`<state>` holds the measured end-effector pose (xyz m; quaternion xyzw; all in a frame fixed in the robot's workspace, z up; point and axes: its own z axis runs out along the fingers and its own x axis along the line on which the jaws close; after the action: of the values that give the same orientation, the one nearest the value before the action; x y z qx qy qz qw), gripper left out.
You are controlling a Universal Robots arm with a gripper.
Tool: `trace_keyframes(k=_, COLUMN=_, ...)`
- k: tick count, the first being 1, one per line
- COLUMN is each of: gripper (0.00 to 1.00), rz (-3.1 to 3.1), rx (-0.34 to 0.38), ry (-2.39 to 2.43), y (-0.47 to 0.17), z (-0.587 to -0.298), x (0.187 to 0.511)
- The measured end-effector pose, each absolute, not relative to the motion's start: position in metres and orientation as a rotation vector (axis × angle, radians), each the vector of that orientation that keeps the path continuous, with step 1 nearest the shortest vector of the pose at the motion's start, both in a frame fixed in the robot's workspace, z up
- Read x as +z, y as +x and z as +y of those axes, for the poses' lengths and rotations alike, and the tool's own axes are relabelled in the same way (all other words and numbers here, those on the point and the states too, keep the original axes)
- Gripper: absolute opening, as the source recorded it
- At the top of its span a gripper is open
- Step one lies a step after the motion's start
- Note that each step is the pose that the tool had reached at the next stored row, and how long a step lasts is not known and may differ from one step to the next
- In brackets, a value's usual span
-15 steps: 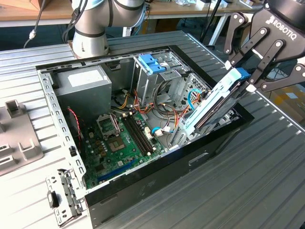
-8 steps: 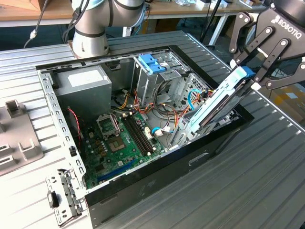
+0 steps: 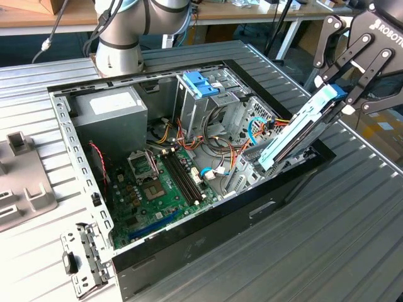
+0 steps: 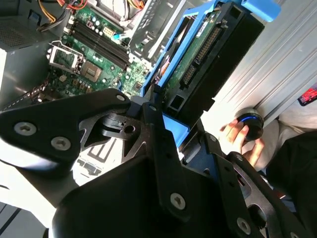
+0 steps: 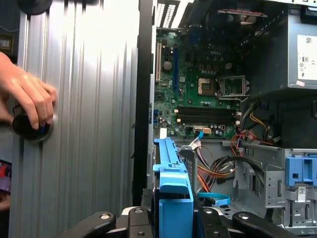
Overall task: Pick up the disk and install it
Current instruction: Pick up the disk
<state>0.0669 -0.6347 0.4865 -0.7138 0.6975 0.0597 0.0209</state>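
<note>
The disk (image 3: 295,135), a dark drive in a light-blue carrier, hangs steeply tilted over the open computer case (image 3: 208,242) at the exterior view's right. Its lower end dips inside the case's rim beside the orange and blue cables, and its bright blue tab points up. My gripper (image 3: 340,99) is shut on the upper end of the disk. In the second wrist view the disk (image 4: 208,49) runs away from my fingers (image 4: 148,106) towards the upper right. In the first wrist view the disk's blue carrier (image 5: 173,191) sits between the gripper's black links.
Inside the case are a green motherboard (image 3: 157,182), a grey power supply (image 3: 110,110) and a metal drive cage with a blue latch (image 3: 201,85). A person's hand (image 5: 29,99) rests on a round black knob (image 5: 27,130) on the ribbed table. A grey fixture (image 3: 25,189) lies at the exterior view's left.
</note>
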Motion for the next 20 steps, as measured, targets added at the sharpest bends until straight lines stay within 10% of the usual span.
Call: trace_keyframes(k=20, gripper=0.37, rz=2.163, rx=0.185, ry=-2.213, y=0.109, z=-0.635, x=0.487)
